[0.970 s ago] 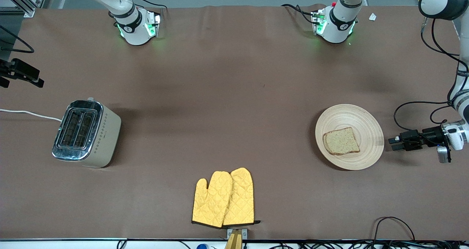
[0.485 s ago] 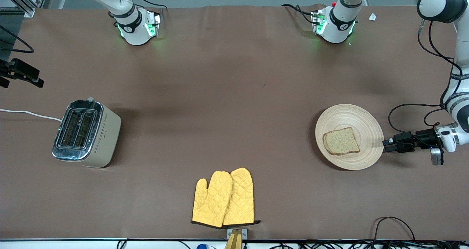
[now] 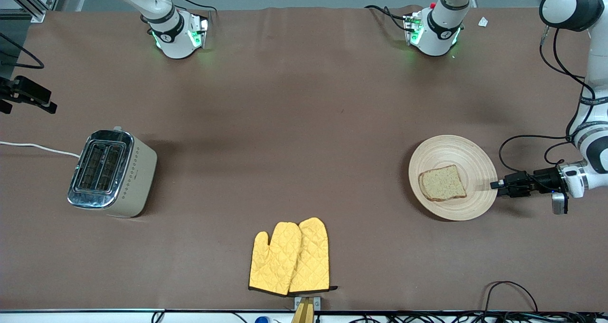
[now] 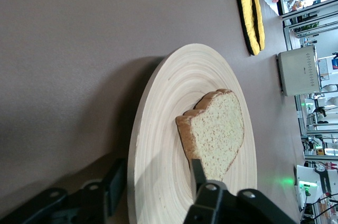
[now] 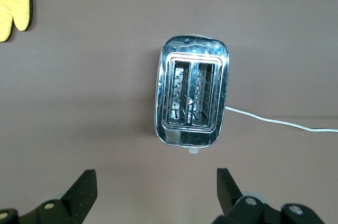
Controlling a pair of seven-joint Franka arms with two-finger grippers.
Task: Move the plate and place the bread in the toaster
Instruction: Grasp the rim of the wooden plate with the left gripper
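Note:
The light-wood plate [image 3: 446,151] lies toward the left arm's end of the table with the brown bread slice [image 3: 442,183] flat on it. My left gripper [image 3: 495,185] is low at the plate's rim and open, with one finger over the rim and one under it, neither pressing. The left wrist view shows the plate [image 4: 174,102], the bread [image 4: 219,131] and that gripper [image 4: 157,174]. The cream toaster [image 3: 110,173] stands toward the right arm's end, slots empty. My right gripper [image 5: 156,182] is open and empty, high over the toaster [image 5: 193,97], and at the left edge of the front view.
A pair of yellow oven mitts [image 3: 290,257] lies near the table's front edge, midway along it. The toaster's white cord [image 3: 38,147] runs off the table end. My black right gripper sticks in over that end.
My left gripper has slid along the table toward the plate, and its open fingers now straddle the rim. The plate, bread and toaster have not moved.

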